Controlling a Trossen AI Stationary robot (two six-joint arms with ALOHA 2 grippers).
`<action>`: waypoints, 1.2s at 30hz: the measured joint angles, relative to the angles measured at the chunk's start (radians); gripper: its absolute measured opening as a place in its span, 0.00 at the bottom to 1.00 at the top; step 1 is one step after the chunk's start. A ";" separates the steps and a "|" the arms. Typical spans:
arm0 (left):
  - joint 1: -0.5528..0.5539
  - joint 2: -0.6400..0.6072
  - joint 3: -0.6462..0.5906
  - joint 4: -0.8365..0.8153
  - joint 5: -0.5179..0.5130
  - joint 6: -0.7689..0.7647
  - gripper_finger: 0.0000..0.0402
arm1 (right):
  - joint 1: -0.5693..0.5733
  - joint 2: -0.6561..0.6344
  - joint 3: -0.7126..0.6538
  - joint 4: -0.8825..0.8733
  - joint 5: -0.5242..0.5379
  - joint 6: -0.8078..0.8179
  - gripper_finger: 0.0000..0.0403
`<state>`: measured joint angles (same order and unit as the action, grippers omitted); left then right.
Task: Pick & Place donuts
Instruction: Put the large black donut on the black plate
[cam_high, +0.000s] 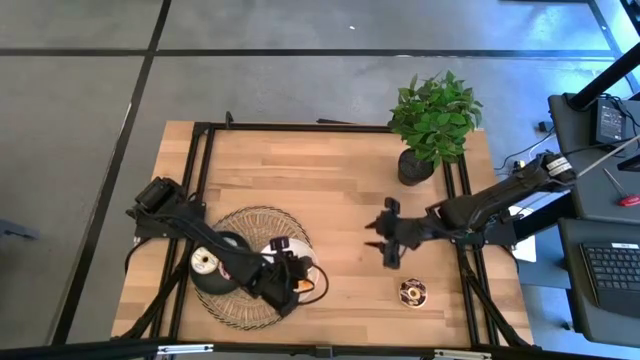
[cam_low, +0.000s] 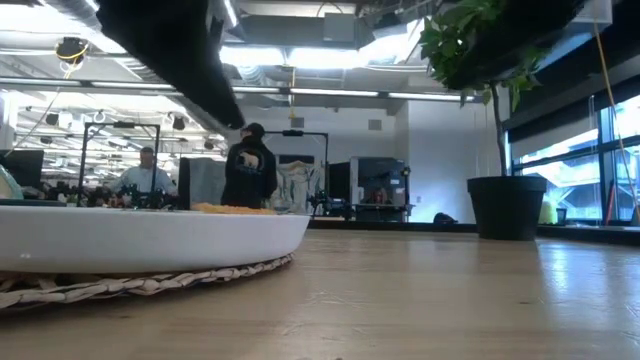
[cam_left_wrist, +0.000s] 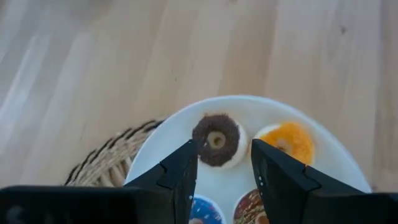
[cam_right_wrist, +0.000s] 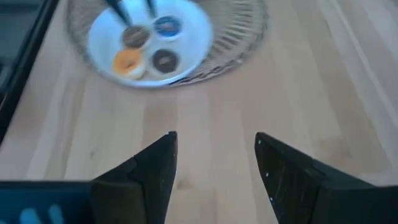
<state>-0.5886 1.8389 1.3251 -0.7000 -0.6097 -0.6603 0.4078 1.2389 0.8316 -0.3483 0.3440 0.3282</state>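
On the left of the worktop (cam_high: 330, 190), my left claw (cam_left_wrist: 224, 171) hangs over the white plate (cam_left_wrist: 323, 149), which sits on a woven mat (cam_high: 262, 220). Its fingers (cam_left_wrist: 180, 174) are parted and grasp nothing. Between and just past their tips lies a brown donut (cam_left_wrist: 216, 139) on the plate, with an orange donut (cam_left_wrist: 287, 142) just beside it; a blue one (cam_left_wrist: 204, 210) and a dark sprinkled one (cam_left_wrist: 250, 208) lie closer, partly hidden. Over the middle of the worktop, my right claw (cam_high: 388, 246) is released and empty, well apart from the plate. Near it, toward the front edge, one sprinkled donut (cam_high: 412, 293) lies alone. A potted plant (cam_high: 432, 122) stands at the far right.
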 joint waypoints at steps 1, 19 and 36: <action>-0.003 0.000 0.000 0.015 -0.006 0.004 0.36 | 0.028 0.004 0.019 -0.026 0.014 -0.017 0.54; 0.021 0.001 0.000 0.526 0.191 0.360 0.36 | 0.446 0.141 0.012 -0.374 -0.095 0.735 0.54; 0.055 0.001 -0.001 0.532 0.208 0.359 0.36 | 0.472 0.357 0.012 -0.413 -0.218 0.841 0.54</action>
<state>-0.5339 1.8397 1.3239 -0.1676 -0.4014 -0.3017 0.8801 1.5963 0.8436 -0.7610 0.1264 1.1696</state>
